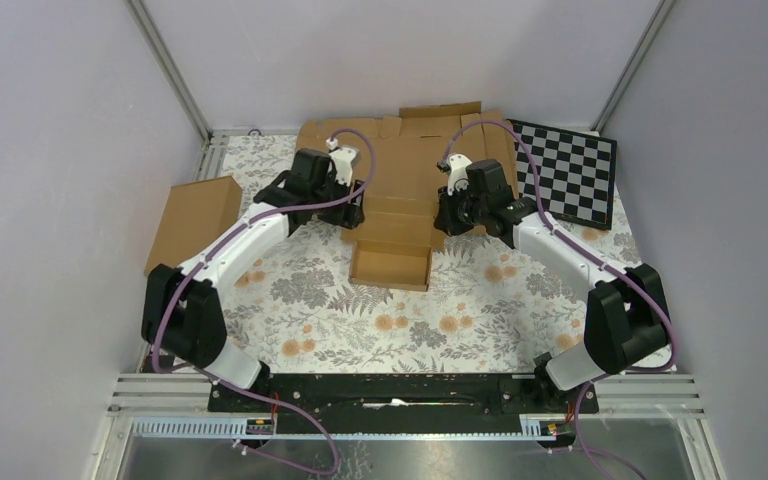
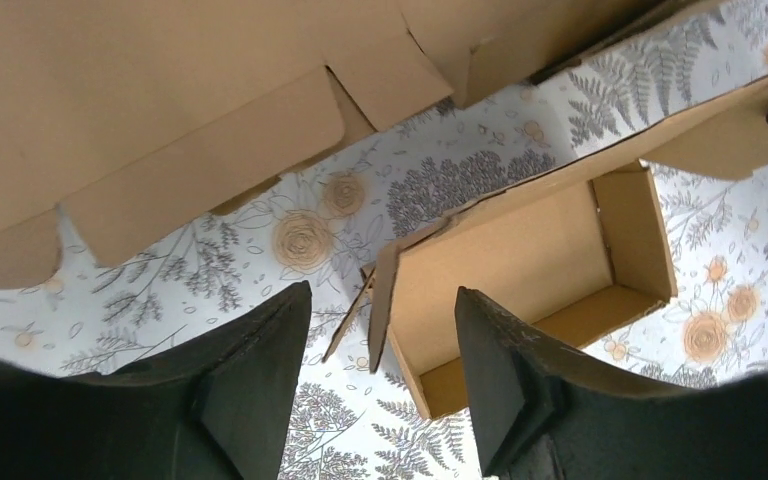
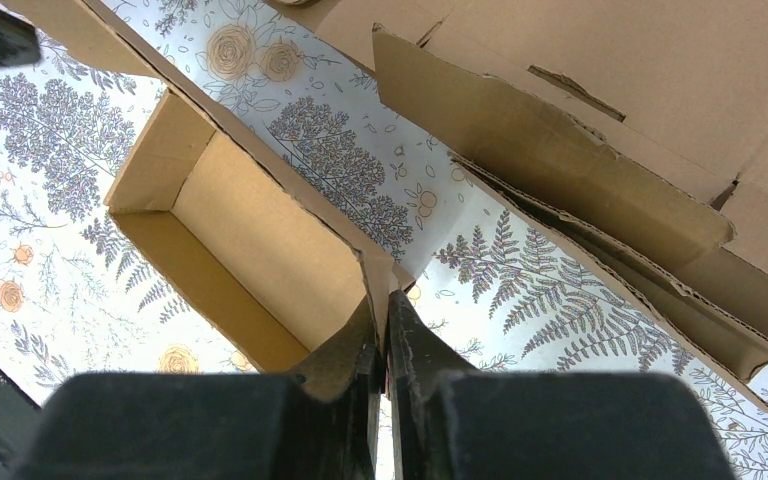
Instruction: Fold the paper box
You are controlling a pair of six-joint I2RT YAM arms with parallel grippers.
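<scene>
Your right gripper [image 3: 385, 315] pinching paper box [image 1: 392, 255] side wall, fingers nearly together; your left gripper [image 2: 380, 305] fingers spread wide, either side of opposite flap, gripping nothing

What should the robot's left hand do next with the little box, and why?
Probably lower the open left gripper and close it on the loose end flap, to fold it upright. The right gripper pinches the other end of the paper box, steadying it, while that flap splays outward.
</scene>
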